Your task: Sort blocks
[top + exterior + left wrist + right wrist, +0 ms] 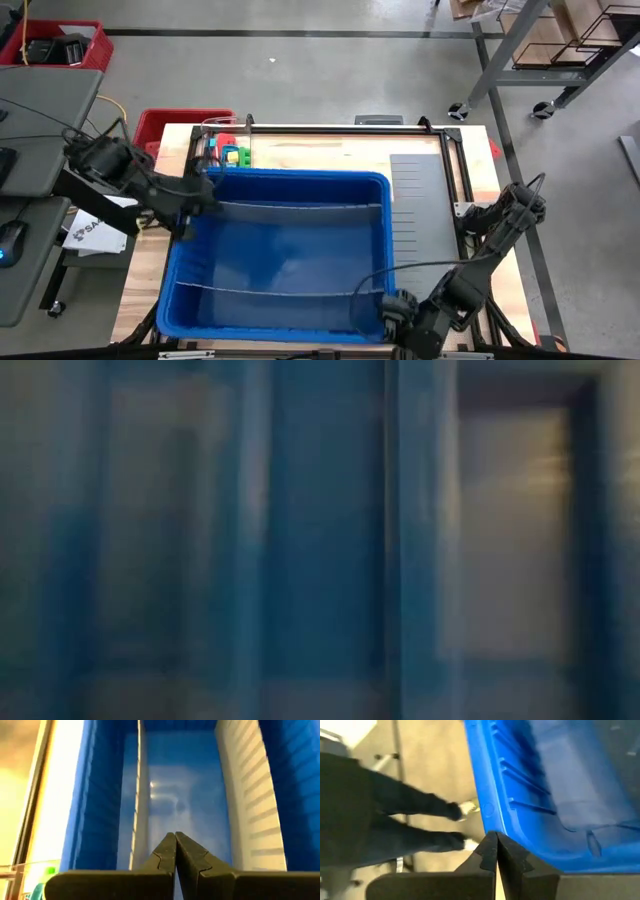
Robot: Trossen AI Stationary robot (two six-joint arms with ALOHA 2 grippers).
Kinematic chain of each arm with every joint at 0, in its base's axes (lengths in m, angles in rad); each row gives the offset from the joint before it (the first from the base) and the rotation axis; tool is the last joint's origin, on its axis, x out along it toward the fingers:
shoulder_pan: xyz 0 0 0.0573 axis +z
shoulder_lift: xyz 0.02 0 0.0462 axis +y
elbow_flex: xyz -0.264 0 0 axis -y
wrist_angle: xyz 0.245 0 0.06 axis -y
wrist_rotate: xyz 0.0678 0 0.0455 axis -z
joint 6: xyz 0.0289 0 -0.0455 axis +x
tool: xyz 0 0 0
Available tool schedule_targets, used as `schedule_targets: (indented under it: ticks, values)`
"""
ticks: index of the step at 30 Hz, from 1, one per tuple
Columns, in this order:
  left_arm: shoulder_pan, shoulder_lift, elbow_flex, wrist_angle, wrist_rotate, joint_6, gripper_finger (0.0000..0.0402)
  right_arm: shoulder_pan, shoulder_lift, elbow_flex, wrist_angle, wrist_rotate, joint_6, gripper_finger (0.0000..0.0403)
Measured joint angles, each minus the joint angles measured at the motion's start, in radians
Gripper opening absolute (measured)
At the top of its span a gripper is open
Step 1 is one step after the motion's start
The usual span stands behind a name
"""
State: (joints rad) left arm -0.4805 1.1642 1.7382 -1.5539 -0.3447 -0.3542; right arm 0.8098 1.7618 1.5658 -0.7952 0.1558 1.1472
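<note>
Several blocks (232,154) in a clear holder at the table's (300,140) far-left corner, just beyond the left gripper (207,188), fingers pressed together over the blue bin's (385,215) far-left corner, right gripper (392,312) closed empty at its near-right corner, bin compartments between grey dividers (300,207) bare.

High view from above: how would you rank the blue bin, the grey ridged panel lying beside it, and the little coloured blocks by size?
1. Blue bin, by far the largest.
2. Grey ridged panel, a narrow strip beside it.
3. Coloured blocks, tiny, clustered at the bin's far corner.
</note>
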Motion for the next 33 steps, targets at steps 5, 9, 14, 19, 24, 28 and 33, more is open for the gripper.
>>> schedule_targets:
  ticks: [5,9,14,19,24,28,33]
  values:
    - [0.000,-0.032,0.000,0.087,-0.057,-0.019,0.0000,-0.042,-0.080,-0.006,-0.221,0.127,-0.008,0.0000]
    - [0.000,-0.032,0.000,0.144,-0.077,0.000,0.0000,-0.064,-0.161,-0.013,-0.416,0.234,0.025,0.0000]
    - [0.000,-0.021,0.000,0.215,-0.084,0.031,0.0000,-0.077,-0.276,-0.018,-0.484,0.385,0.007,0.0000]
    - [0.001,0.000,0.000,0.289,-0.090,0.052,0.0000,-0.072,-0.374,-0.013,-0.461,0.479,-0.033,0.0000]
    - [-0.010,0.035,0.000,0.256,-0.101,0.076,0.0000,-0.070,-0.397,-0.012,-0.349,0.371,-0.178,0.0000]
    - [0.001,0.069,0.000,0.163,-0.151,0.070,0.0000,-0.068,-0.357,-0.012,-0.333,0.327,-0.206,0.0000]
    - [0.021,0.127,0.000,0.109,-0.147,0.054,0.0000,-0.052,-0.284,-0.012,-0.330,0.274,-0.200,0.0000]
